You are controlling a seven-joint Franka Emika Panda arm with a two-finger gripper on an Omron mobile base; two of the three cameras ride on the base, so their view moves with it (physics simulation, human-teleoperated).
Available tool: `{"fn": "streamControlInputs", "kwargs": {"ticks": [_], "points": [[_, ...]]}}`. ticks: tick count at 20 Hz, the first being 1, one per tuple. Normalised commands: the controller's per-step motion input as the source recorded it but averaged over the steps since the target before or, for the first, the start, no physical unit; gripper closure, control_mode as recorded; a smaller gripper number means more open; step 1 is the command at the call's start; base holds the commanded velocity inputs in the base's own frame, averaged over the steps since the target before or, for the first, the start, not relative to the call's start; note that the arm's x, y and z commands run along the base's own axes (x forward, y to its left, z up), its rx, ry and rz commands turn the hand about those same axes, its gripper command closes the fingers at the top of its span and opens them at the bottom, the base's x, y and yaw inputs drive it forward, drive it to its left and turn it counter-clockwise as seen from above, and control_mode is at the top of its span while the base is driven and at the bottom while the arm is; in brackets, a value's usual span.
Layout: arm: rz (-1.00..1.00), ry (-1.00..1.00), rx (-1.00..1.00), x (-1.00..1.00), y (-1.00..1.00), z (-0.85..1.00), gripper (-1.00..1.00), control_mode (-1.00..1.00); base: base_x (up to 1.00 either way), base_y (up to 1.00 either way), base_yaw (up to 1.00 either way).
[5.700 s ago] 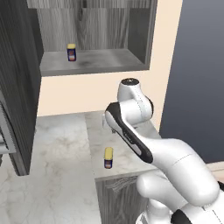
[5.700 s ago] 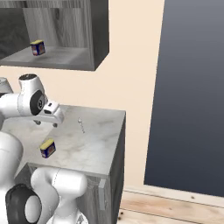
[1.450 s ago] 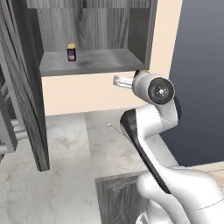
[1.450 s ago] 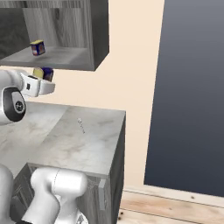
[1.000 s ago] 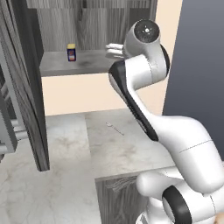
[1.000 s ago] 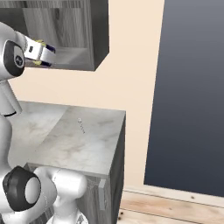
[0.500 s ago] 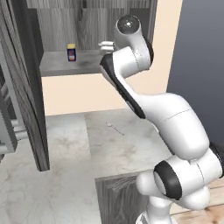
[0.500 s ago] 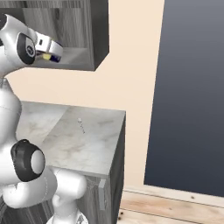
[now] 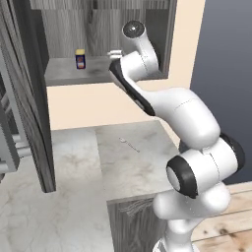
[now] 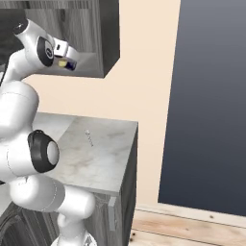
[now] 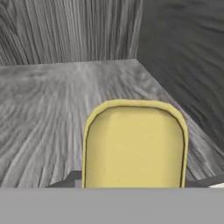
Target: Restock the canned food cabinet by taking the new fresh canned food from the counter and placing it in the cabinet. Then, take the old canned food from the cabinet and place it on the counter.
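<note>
Up over the cabinet (image 9: 64, 74) shelf, fingers (image 10: 65, 63) pinch a yellow-topped can (image 11: 134, 146); counter (image 9: 133, 162) below.

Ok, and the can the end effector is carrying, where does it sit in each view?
Left base view: hidden behind the end effector, upper middle, at the front edge of the shelf floor.
Right base view: the can is upper left, at the arm's tip, with its yellow top and dark side showing.
Hand view: lower centre, yellow top facing the camera.
Shared landmark: the cabinet's pale grey shelf floor.
</note>
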Motion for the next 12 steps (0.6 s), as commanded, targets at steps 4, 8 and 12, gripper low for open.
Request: {"fn": "streamControlInputs", "kwargs": {"ticks": [4, 8, 12], "points": [[0.00, 0.00, -0.04, 0.40, 0.00, -0.05, -1.00, -1.00, 0.00, 0.00, 0.00], [0.00, -0.01, -0.05, 0.44, 0.00, -0.04, -1.00, -1.00, 0.00, 0.00, 0.00], [0.00, 0.00, -0.04, 0.46, 0.00, -0.03, -1.00, -1.00, 0.00, 0.00, 0.00]]}}
